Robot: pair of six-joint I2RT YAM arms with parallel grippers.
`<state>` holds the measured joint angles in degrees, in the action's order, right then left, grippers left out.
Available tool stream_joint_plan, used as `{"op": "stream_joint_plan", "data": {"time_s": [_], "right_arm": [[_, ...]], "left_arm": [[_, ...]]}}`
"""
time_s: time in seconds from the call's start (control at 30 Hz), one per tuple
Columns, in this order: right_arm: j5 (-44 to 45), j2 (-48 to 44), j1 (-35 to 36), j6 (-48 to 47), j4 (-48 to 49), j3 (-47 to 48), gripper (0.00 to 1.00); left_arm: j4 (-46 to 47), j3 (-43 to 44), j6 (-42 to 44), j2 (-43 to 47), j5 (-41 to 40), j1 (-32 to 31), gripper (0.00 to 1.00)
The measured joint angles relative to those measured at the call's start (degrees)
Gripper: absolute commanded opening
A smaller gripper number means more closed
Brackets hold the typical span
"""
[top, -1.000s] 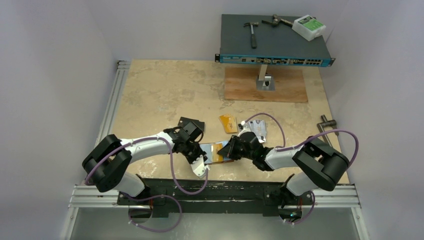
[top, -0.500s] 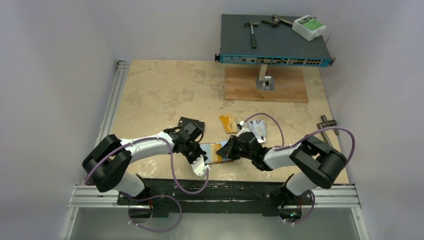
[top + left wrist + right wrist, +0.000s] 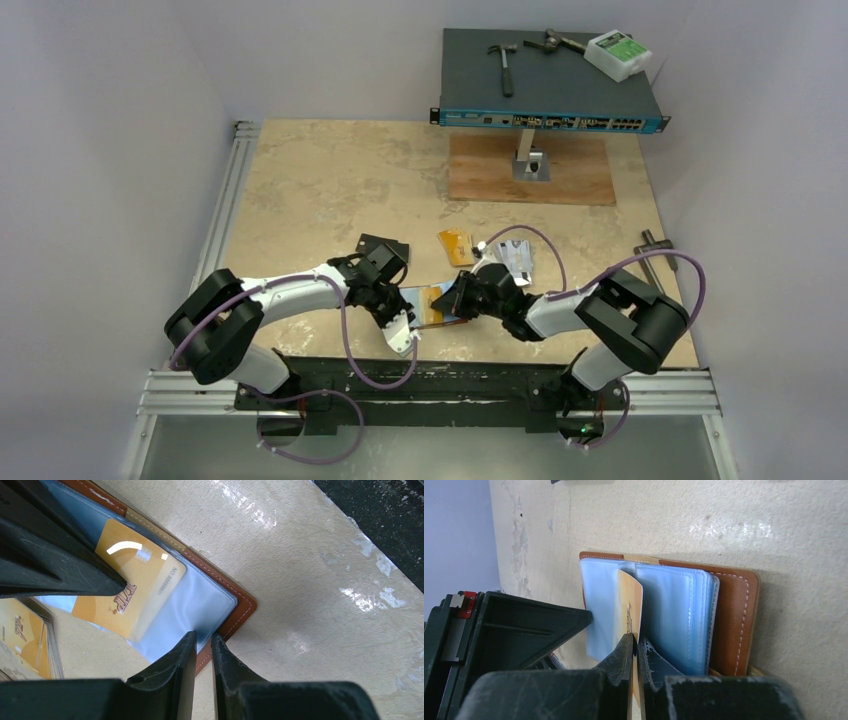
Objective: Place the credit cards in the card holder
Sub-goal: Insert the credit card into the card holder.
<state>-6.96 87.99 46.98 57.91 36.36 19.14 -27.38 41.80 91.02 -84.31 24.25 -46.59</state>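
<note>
Your two grippers meet low in the middle of the overhead frame, just above the arm bases. The card holder (image 3: pixel 437 305) lies open on the table (image 3: pixel 320 190) between them. It is a brown leather wallet with pale stitching along its rim and a fan of clear, light blue sleeves inside.

Your left gripper (image 3: pixel 203 637), at the bottom of its wrist view, has its fingers drawn almost together on the middle of the holder's short edge. A blue sleeve sits beside the brown edge, and the sleeve's edge runs in between the fingers. Through the sleeve you can see a gold card (image 3: pixel 129 594) with raised print, partly inside.

Your right gripper (image 3: pixel 636 640) is clamped on that card's edge. In its wrist view the card stands on edge between blue sleeves, left of the thicker bundle and the brown cover.

Farther up the overhead frame, a stack of gold cards (image 3: pixel 455 246) lies flat just above the holder. Silvery cards (image 3: pixel 517 260) lie to its right, beside the right wrist. Black cards (image 3: pixel 384 246) lie to its left, beside the left wrist.

Beyond those, at upper right, a wooden board (image 3: pixel 570 175) carries a stand bearing a dark network switch (image 3: pixel 550 80). A hammer (image 3: pixel 505 62) and a white box (image 3: pixel 618 55) lie on top of the switch.
</note>
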Motion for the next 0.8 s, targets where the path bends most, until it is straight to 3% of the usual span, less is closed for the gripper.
{"op": "stream_joint_plan", "data": {"time_s": [0.43, 0.63, 0.8], "right_arm": [[-3.93, 4.28, -0.02, -2.97, 1.36, 3.1, 0.0], [-3.91, 3.3, 0.13, -3.5, -2.01, 4.35, 0.38], [-2.05, -1.09, 1.14, -5.42, -9.75, 5.97, 0.48]], "left_arm": [[-0.04, 0.0, -0.02, 0.0, -0.07, 0.0, 0.15], [0.0, 0.0, -0.04, 0.0, -0.04, 0.0, 0.15], [0.31, 0.0, -0.11, 0.0, -0.02, -0.26, 0.15]]}}
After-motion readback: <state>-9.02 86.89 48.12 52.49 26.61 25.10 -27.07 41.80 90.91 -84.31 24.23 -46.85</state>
